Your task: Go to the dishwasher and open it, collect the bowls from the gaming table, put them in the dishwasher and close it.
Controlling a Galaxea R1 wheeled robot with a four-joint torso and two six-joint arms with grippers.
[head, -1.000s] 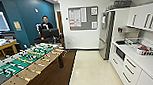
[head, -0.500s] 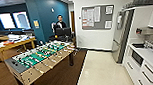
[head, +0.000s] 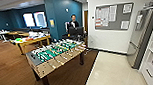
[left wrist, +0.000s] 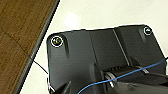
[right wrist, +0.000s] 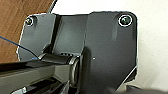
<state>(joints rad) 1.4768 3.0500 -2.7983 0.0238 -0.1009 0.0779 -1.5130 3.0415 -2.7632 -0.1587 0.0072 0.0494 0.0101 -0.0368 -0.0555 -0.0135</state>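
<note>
You cannot tell how far either claw is open, nor whether it has hold of anything. The football table (head: 55,55) stands just ahead on the wood floor (head: 11,66); pale tile floor (head: 113,71) gives you open room to its right. Far left, one wooden table (head: 30,40) carries blurred bright items, perhaps the bowls. One person (head: 73,22) stands behind a dark screen (head: 76,31).
</note>
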